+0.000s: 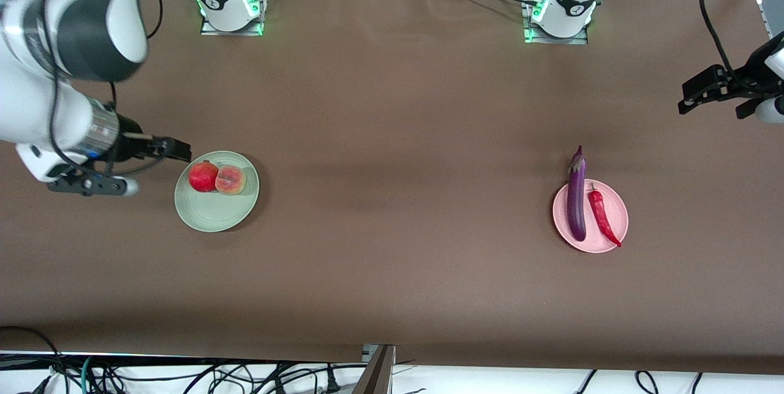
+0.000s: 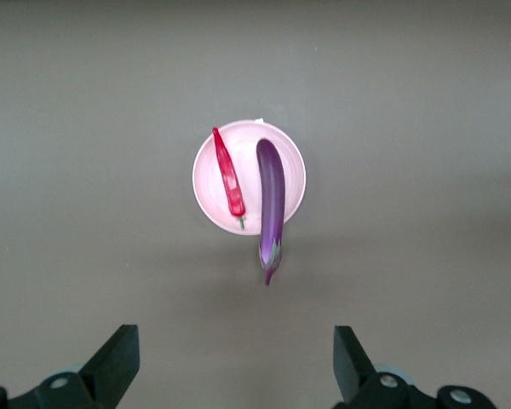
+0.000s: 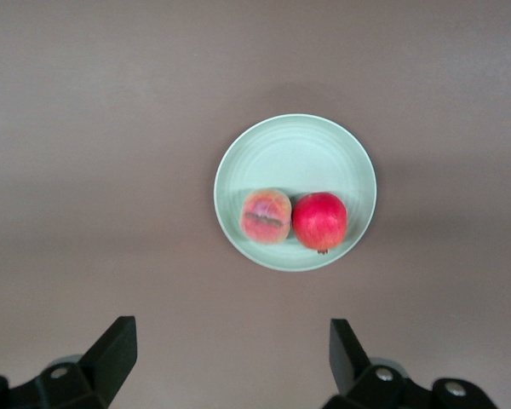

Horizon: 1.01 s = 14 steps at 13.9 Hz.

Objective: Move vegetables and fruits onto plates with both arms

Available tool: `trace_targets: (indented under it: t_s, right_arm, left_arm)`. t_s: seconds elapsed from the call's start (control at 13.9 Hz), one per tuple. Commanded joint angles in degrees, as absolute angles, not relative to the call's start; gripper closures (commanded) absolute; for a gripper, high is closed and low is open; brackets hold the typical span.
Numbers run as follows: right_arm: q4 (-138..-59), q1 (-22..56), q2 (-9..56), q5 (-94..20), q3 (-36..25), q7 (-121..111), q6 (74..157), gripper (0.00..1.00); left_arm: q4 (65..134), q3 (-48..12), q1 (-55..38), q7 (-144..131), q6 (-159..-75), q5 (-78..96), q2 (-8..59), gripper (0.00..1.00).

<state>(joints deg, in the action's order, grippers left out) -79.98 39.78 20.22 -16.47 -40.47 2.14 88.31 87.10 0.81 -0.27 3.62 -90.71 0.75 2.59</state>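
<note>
1. Left gripper spread wide, empty, above the table; eggplant and chili lie on the pink plate.
2. Right gripper spread wide, empty; pomegranate touches peach on the green plate.

Robot lab, bolted arm bases, loose cables

Purple eggplant, red chili, pink plate.

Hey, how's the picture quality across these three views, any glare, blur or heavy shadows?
Front view: even light, a soft shadow beside the green plate, bright green lamps at both bases. Left wrist view: darker corners, eggplant shows a faint sheen, left gripper fingers soft-edged. Right wrist view: pomegranate shows a small highlight, right gripper blurred.
</note>
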Motion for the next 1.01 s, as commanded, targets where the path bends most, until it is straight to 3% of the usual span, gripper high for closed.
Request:
trace_targets:
  t_s: [0.0,0.22,0.36,0.57,0.79,0.93]
  right_arm:
    - [-80.7,39.9,15.8,-13.4,-40.5,0.4,85.3,0.00]
    - [-83.0,40.0,13.8,-11.0,-39.8,1.0,85.5,0.00]
    - [-84.6,38.2,12.0,-7.6,-36.2,1.7,86.2,0.00]
    - [-86.6,29.3,9.4,-6.0,-26.1,3.0,87.1,0.00]
    - [-96.8,13.2,1.0,-1.3,-7.8,5.5,93.2,0.00]
    - [-100.5,9.3,-2.6,-1.0,-4.2,5.5,94.6,0.00]
  left_arm:
    - [96.4,1.8,-0.6,3.6,-97.0,1.8,-2.9,0.00]
    - [96.2,1.7,-0.3,3.5,-94.6,1.8,-2.5,0.00]
    - [96.2,1.8,-0.2,3.3,-94.5,1.8,-2.2,0.00]
    - [96.1,1.7,-0.3,3.2,-94.0,1.6,-2.3,0.00]
    - [96.2,1.0,-0.4,2.2,-93.1,1.6,-2.1,0.00]
    - [96.2,0.9,-0.4,2.0,-93.3,1.6,-2.0,0.00]
